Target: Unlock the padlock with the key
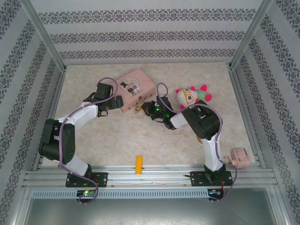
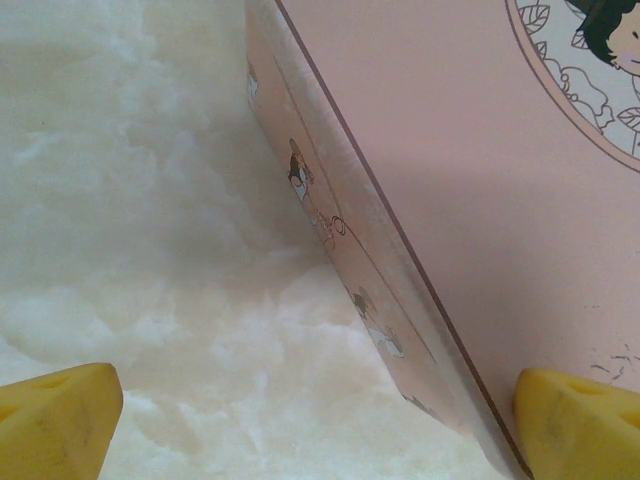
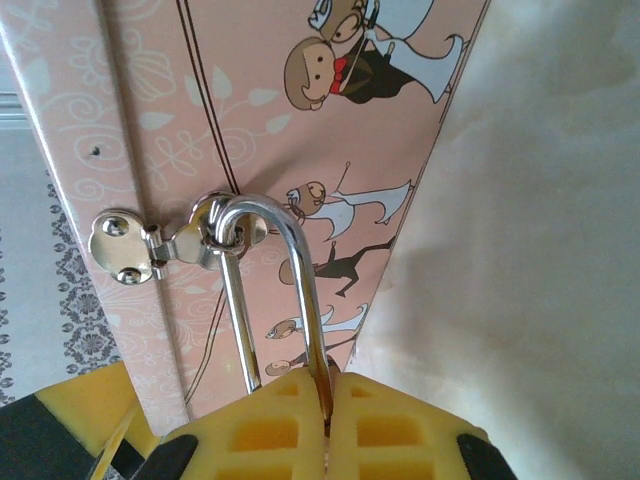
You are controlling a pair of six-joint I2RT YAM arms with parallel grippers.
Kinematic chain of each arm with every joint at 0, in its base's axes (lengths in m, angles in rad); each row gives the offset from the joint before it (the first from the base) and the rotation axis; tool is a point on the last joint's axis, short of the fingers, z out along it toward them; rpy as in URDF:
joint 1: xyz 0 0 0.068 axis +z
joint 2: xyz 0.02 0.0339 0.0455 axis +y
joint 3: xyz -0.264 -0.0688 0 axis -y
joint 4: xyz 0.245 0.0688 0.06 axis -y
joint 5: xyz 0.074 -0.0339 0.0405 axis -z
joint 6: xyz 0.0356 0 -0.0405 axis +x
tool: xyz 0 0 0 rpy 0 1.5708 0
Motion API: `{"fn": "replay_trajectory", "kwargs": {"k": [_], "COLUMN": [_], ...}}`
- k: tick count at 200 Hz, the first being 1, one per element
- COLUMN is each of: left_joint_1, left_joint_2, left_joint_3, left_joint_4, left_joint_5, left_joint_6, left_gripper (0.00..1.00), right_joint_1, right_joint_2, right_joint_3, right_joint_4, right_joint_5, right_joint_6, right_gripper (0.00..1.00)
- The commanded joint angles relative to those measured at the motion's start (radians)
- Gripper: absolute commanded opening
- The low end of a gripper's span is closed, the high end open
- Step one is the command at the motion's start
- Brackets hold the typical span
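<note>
My left pincer [image 2: 318, 430] is spread wide, its blunt yellow foam-like fingers [image 2: 55, 420] well apart. One finger is over the mottled cream tabletop [image 2: 120, 200] and the other over the lid of the tin [image 2: 450, 200]. The tin's long edge runs between them. The tin is a flat pink metal rectangle with a smooth lid, a dark line along its rim and small cartoon figures printed on its side wall.

On the tin's front wall is a shiny silver hasp [image 3: 215, 235] held by two round rivets. The padlock [image 3: 308, 300] hangs from it, with its thin polished U-shaped bar threaded through the hasp's loop. My right pincer [image 3: 328, 420] is squeezed together in front of the lower part of that bar. Its gridded yellow pads meet face to face and hide the lock's body.

Near the front rail a small yellow-orange block [image 1: 138, 164] stands alone. To the right of the tin lies a plush toy [image 1: 190, 96], soft and round, with pink knobs and a green patch. At the far right edge sits a small pink boxy object [image 1: 240, 157].
</note>
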Motion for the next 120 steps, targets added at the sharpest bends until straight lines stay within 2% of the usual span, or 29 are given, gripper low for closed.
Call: {"fn": "replay_trajectory", "kwargs": {"k": [1, 120], "left_joint_1": [-0.01, -0.012], "left_joint_2": [0.004, -0.014], "left_joint_3": [-0.003, 0.0], "left_joint_4": [-0.023, -0.019], "left_joint_5": [-0.012, -0.001], "left_joint_6": [-0.002, -0.002], "left_gripper": [0.99, 0.99], "right_joint_1": [-0.008, -0.02], "right_joint_2": [0.009, 0.013], "right_joint_3": [-0.01, -0.005], "right_joint_4": [0.054, 0.089], "right_joint_5": [0.078, 0.109], "right_joint_6": [0.016, 0.036], "right_gripper": [0.0, 0.0]}}
